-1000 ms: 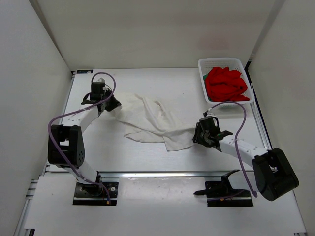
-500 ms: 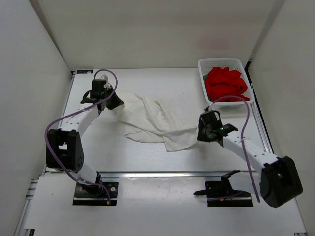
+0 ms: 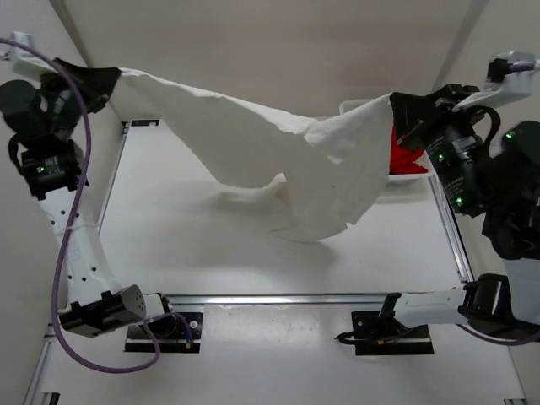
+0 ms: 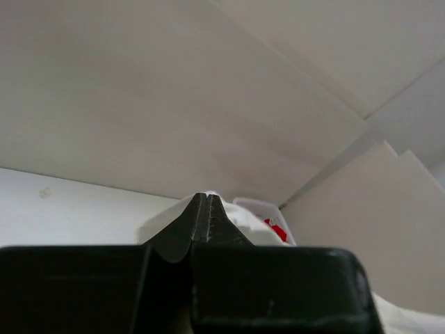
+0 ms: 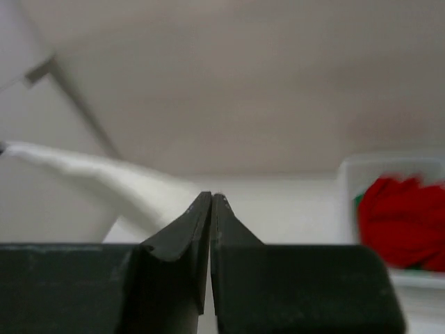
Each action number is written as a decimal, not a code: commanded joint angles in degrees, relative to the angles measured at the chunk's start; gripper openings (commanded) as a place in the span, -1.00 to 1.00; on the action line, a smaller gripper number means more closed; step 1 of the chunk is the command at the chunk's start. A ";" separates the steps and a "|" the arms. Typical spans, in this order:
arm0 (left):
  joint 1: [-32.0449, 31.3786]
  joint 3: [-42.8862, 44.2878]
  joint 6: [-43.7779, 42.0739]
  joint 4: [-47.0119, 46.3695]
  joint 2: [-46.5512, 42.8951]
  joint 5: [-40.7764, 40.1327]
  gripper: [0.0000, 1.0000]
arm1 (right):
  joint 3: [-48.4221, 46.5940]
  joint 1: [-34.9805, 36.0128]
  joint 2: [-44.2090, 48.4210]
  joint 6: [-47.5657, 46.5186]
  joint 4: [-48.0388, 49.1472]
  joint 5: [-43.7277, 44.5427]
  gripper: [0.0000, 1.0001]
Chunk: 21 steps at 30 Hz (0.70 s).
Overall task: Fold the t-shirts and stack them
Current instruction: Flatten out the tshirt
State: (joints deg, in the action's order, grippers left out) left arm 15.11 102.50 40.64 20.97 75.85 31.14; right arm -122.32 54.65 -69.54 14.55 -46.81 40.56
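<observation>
We are holding the white t-shirt (image 3: 295, 160) in the air, spread between both claws. The left gripper (image 3: 108, 83) at ten o'clock and the right gripper (image 3: 395, 110) at two o'clock are each clamped on an edge of it. Its middle is sagging toward the table (image 3: 169, 253). The red t-shirt (image 3: 403, 156) is lying in the basket (image 3: 396, 192) at two o'clock. We are judging it best to pull the span taut, level both claws, and lower evenly so nothing is bunching.
</observation>
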 commanded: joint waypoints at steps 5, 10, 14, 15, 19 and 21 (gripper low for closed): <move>7.56 5.70 10.68 -5.23 -0.18 11.32 -1.00 | 9.52 23.78 -5.68 -78.17 80.41 35.82 -1.00; 1.78 1.66 3.41 -0.07 0.79 0.36 -1.00 | -2.58 12.61 -13.08 -58.98 49.49 25.83 -1.00; -5.69 -3.16 -2.57 3.63 2.01 -10.45 -1.00 | -10.28 -10.43 -18.52 -21.16 7.89 -6.91 -0.99; -6.67 -5.53 -4.67 3.90 2.28 -13.26 -1.00 | -7.35 -20.62 -19.49 -17.74 5.70 -13.68 -1.00; -10.19 -12.06 -6.10 2.59 6.40 -20.67 -1.00 | 8.83 -35.38 -21.23 -10.52 15.93 -39.60 -1.00; -10.02 -10.23 -5.06 2.14 14.36 -20.07 -1.00 | -0.05 -42.32 -28.76 -8.14 12.64 -47.73 -1.00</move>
State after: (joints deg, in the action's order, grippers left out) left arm 4.91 91.59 37.30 22.81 83.53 17.26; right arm -116.44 17.65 -93.69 -4.43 -32.03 15.99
